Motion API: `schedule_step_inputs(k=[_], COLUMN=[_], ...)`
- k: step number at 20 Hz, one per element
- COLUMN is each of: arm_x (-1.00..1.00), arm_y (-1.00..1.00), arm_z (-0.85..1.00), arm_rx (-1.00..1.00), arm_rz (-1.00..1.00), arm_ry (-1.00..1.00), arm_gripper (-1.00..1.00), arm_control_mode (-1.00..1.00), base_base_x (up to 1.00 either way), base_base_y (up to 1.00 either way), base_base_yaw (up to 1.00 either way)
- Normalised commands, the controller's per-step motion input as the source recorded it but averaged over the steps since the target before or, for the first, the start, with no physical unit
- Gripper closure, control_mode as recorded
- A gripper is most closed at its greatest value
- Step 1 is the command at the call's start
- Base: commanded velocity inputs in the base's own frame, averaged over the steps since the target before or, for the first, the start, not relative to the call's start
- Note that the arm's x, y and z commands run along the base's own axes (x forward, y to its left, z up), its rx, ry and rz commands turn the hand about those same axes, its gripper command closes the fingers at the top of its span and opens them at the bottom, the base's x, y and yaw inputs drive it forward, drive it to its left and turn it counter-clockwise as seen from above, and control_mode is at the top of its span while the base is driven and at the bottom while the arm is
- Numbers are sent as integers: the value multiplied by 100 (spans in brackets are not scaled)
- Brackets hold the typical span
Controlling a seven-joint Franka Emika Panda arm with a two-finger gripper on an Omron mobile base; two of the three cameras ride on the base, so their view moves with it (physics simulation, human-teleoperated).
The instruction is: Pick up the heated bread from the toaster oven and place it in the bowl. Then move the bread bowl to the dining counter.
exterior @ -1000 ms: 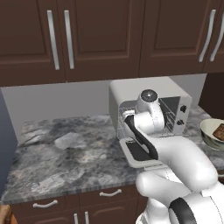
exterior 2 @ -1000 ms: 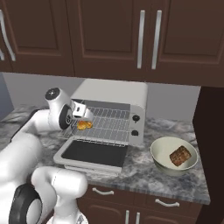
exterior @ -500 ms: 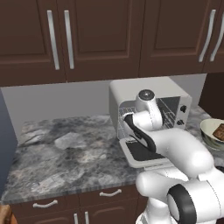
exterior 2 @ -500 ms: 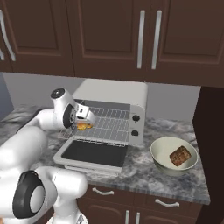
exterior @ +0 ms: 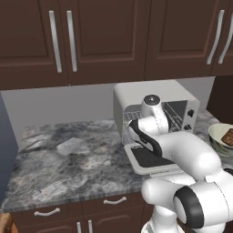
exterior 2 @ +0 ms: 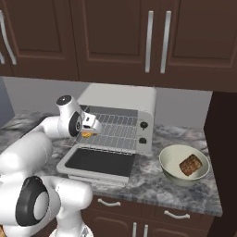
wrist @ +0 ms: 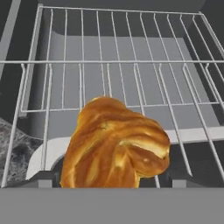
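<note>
the gripper (exterior 2: 87,133) reaches the heated bread (wrist: 114,146) on the toaster oven (exterior 2: 121,116) rack; whether its fingers pinch it, i cannot tell. next comes a lift out toward the bowl (exterior 2: 172,170).

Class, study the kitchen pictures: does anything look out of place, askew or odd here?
One thing stands out: the bowl on the counter right of the toaster oven already holds a dark brown chunk, though the golden heated bread is still at the gripper by the oven's wire rack. Nothing looks spilled or damaged.
</note>
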Motion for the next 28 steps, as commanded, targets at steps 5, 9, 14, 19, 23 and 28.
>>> schedule_step_inputs(k=[5, 9, 14, 19, 23, 28], arm_x=[-17, -52, -75, -58, -41, 2], arm_y=[-1, -15, -47, -95, -100, -100], arm_z=[0, 0, 27, 51, 40, 23], arm_rx=[0, 0, 5, 17, 18, 18], arm_rz=[0, 0, -11, -16, -19, -16], arm_ry=[0, -1, -2, -6, -7, 1], arm_gripper=[100, 100, 100, 100, 100, 100], arm_control_mode=[-100, -100, -100, -100, -100, -100], base_base_x=[0, 0, 0, 0, 0, 0], base_base_y=[0, 0, 0, 0, 0, 0], base_base_yaw=[0, 0, 0, 0, 0, 0])
